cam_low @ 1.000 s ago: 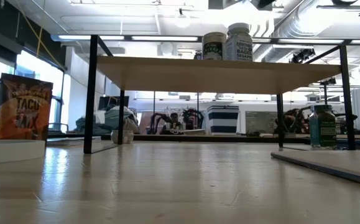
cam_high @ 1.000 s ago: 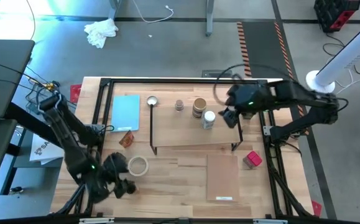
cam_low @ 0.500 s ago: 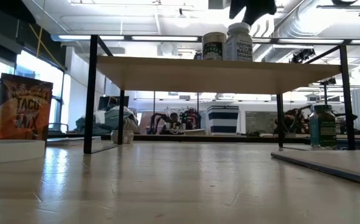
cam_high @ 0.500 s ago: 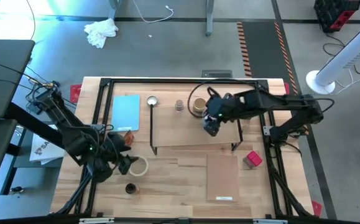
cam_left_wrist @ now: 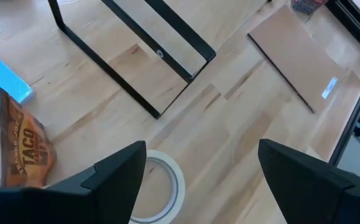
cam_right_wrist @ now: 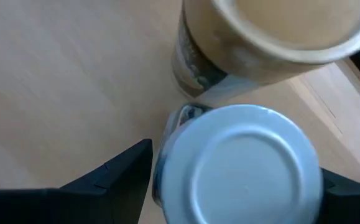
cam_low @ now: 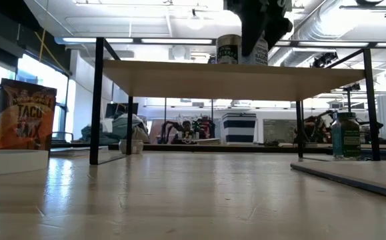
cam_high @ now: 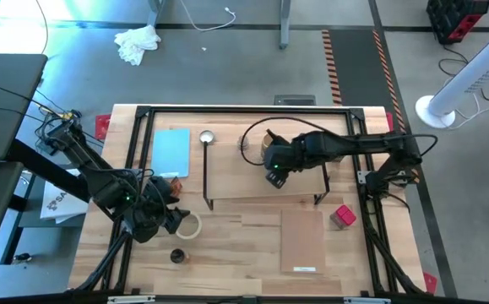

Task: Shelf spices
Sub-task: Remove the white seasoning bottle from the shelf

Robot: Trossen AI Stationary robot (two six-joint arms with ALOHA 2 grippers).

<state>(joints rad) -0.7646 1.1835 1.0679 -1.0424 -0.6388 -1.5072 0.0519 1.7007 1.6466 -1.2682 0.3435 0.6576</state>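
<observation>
The shelf stands on the table with its pale plank on top. On it stand a white-lidded jar and a tan-lidded jar. My right gripper hangs open over the white-lidded jar, one finger on either side of the lid. A dark-topped jar stands alone on the table's near left. A pinkish-topped jar stands at the right. My left gripper hovers open above the table beside the white tape ring, with nothing between its fingers.
A taco seasoning packet and a light-blue pad lie left of the shelf. A thin pale board lies in front of it. The shelf's black wire end frame stands just beyond my left gripper.
My right gripper has come down and toward the table's left over the shelf, tipping more steeply downward, until it stands over the white-lidded jar. My left gripper has risen and gone toward the far edge, uncovering the dark-topped jar on the table.
</observation>
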